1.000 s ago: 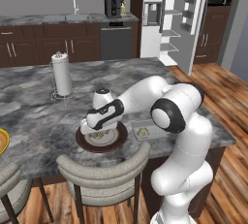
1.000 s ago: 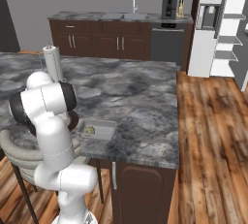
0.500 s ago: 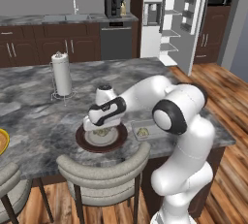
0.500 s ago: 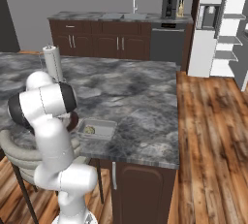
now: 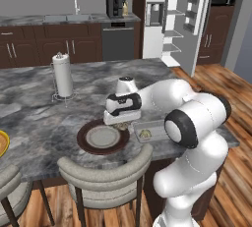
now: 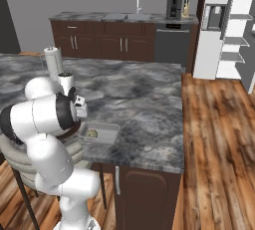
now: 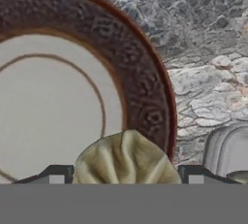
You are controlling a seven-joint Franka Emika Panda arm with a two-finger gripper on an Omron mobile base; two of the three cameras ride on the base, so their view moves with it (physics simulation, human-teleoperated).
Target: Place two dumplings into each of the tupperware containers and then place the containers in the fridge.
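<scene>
My gripper (image 7: 125, 174) is shut on a beige wrinkled dumpling (image 7: 126, 157), held low over the right rim of the dark brown plate (image 7: 145, 87). From the left base view the gripper (image 5: 119, 123) hangs between that plate (image 5: 86, 140) and the clear greyish tupperware container (image 5: 156, 128). One dumpling (image 5: 145, 133) lies in that container (image 6: 107, 130), where it shows again as a small dumpling (image 6: 92, 134). The fridge (image 5: 170, 19) stands at the back with its door open and white shelves showing. The pale blue-teal container is on the fridge's upper shelf.
A paper towel roll (image 5: 63, 75) stands upright on the grey marble island behind the plate. A yellow plate (image 5: 2, 143) sits at the island's left edge. Padded stools (image 5: 106, 172) line the near side. Wood floor runs from the island to the fridge (image 6: 224, 25).
The gripper has shifted slightly right, from over the plate's middle to its right rim, toward the clear container. The base has not moved.
</scene>
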